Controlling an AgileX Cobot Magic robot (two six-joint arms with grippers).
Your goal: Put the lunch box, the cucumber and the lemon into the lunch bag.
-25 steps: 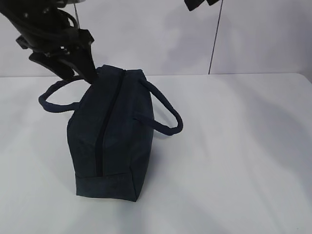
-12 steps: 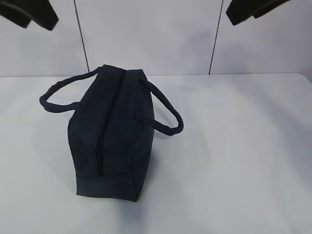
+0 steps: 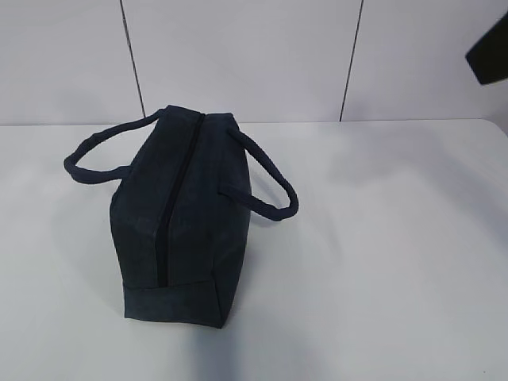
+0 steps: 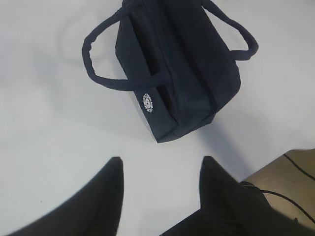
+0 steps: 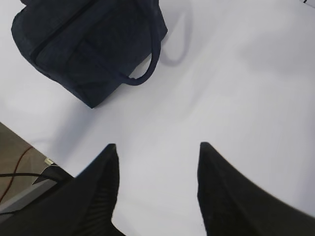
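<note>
Both arms have lifted clear of the zipped lunch bag (image 3: 178, 214), left tool (image 4: 160, 169) and right tool (image 5: 157, 155) open and empty; its soft, floppy fabric suggests grasping a loop handle (image 3: 270, 186).

A white table (image 3: 397, 262) is filling most of the exterior view, its matte top showing soft grey shadows. Behind it a pale wall (image 3: 238, 55) is rising, and 2 thin dark vertical seams (image 3: 133, 59) (image 3: 352, 59) are dividing it into panels.

In the left wrist view, a tan surface (image 4: 290, 172) is showing past the table's edge at the lower right, with a black cable (image 4: 301, 170) lying across it.

In the right wrist view, a brownish floor (image 5: 12, 145) is showing beyond the table's lower left edge. A thin orange cable (image 5: 18, 161) and a black cable (image 5: 15, 175) are running over it, near a small white tab (image 5: 48, 161) sitting at the table's edge.
</note>
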